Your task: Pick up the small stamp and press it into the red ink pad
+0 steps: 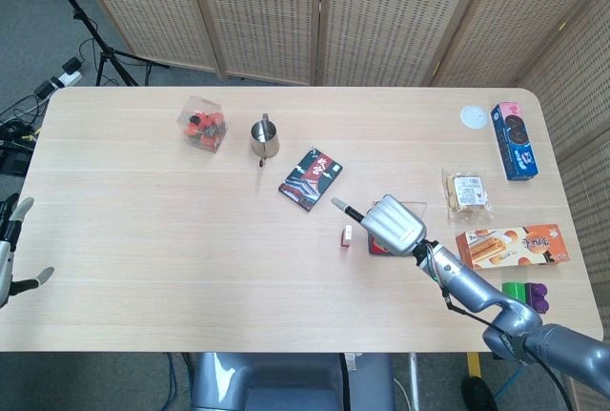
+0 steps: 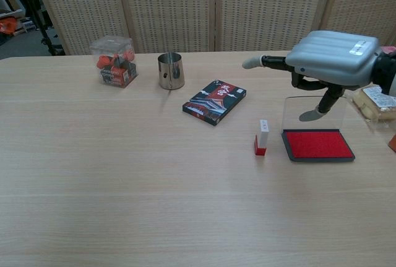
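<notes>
The small stamp (image 2: pixel 262 137) is seen standing upright on the wooden table (image 2: pixel 124 174), its red base down and its white body up, just beside the left edge of the red ink pad (image 2: pixel 317 144) and apart from it. The pad's clear lid (image 2: pixel 314 113) is raised at the back, so the red surface lies uncovered. In the head view the stamp (image 1: pixel 347 236) and the pad (image 1: pixel 379 244) are found near the table's middle, the pad largely hidden under the right hand.

The right hand (image 2: pixel 331 62) is held above the ink pad, palm down and clear of the table — nothing is gripped in it, and its fingers are apart, one finger (image 2: pixel 265 62) stretched out to the left above the stamp and another pointing down in front of the lid. From above, the same hand (image 1: pixel 393 222) is seen just right of the stamp, not touching it.

The left hand (image 1: pixel 11 254) is shown only at the left edge of the head view, off the table's edge, with its fingers spread and nothing held.

Further back, a black card box (image 2: pixel 215 101) lies flat, a steel cup (image 2: pixel 171 70) stands upright, and a clear box of red pieces (image 2: pixel 113 61) sits to its left. A packet of biscuits (image 1: pixel 466 191), an orange snack box (image 1: pixel 513 245) and a blue box (image 1: pixel 513 140) are placed along the right side.
</notes>
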`<move>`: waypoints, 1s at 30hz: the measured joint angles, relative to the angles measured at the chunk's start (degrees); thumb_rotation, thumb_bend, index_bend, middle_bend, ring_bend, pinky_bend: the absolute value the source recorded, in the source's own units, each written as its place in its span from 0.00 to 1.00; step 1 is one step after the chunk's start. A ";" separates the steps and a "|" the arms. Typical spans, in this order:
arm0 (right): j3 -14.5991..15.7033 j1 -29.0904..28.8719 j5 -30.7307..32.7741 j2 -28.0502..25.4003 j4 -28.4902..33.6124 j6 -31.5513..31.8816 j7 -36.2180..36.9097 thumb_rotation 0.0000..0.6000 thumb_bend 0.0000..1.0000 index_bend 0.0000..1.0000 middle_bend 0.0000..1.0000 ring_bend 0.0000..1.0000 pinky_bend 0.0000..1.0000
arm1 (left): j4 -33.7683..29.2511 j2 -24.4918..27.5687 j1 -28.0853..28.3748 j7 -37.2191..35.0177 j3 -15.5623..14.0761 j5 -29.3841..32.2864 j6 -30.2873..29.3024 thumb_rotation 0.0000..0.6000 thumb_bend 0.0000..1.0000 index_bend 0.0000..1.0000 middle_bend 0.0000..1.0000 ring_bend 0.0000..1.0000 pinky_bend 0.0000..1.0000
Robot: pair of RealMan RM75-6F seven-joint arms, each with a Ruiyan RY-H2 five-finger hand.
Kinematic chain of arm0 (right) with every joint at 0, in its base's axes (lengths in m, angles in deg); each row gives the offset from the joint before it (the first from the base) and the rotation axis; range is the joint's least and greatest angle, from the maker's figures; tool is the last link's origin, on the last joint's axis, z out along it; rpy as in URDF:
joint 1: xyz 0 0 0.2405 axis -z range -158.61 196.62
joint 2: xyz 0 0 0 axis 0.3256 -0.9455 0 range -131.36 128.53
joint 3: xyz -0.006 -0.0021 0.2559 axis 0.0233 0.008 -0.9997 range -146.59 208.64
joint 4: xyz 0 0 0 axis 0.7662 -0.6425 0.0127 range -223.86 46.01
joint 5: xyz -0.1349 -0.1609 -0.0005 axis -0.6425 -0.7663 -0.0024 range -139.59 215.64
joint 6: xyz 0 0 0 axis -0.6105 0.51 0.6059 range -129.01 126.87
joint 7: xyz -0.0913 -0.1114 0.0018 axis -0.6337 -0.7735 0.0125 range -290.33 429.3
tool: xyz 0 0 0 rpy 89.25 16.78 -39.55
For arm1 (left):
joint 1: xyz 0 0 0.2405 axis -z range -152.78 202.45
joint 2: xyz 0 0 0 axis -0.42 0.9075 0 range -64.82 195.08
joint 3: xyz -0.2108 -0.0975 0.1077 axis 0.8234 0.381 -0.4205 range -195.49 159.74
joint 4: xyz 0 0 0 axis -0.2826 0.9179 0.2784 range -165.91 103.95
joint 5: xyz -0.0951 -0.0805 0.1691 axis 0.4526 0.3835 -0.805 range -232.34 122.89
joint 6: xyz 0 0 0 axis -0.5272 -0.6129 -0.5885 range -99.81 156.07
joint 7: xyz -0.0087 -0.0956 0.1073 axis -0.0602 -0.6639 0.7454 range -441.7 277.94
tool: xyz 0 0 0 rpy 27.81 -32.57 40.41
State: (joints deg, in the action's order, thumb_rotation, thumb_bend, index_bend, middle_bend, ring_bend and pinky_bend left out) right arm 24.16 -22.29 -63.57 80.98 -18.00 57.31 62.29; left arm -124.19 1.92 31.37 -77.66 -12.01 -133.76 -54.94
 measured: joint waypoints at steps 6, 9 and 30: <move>1.01 -0.54 1.00 2.13 -2.79 -0.18 0.40 1.00 0.00 0.00 0.94 1.00 1.00 | 0.06 0.05 0.09 -0.20 -0.01 0.05 0.16 1.00 0.00 0.00 0.00 0.00 0.00; 1.63 -0.91 1.53 3.27 -4.29 -0.71 0.39 1.00 0.00 0.00 0.94 1.00 1.00 | 0.03 0.11 0.11 -0.45 -0.06 -0.01 0.27 1.00 0.00 0.00 0.00 0.00 0.00; 1.94 -2.94 7.61 11.32 -10.81 -2.81 -1.24 1.00 0.00 0.00 0.94 1.00 1.00 | 0.44 0.36 0.36 -1.68 0.03 0.45 0.87 1.00 0.00 0.00 0.00 0.00 0.00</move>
State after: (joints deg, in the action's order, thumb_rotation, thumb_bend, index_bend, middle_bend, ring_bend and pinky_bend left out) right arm 26.09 -25.23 -55.96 92.30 -28.82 54.51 61.05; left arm -123.75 2.28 31.73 -79.33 -11.97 -133.30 -54.07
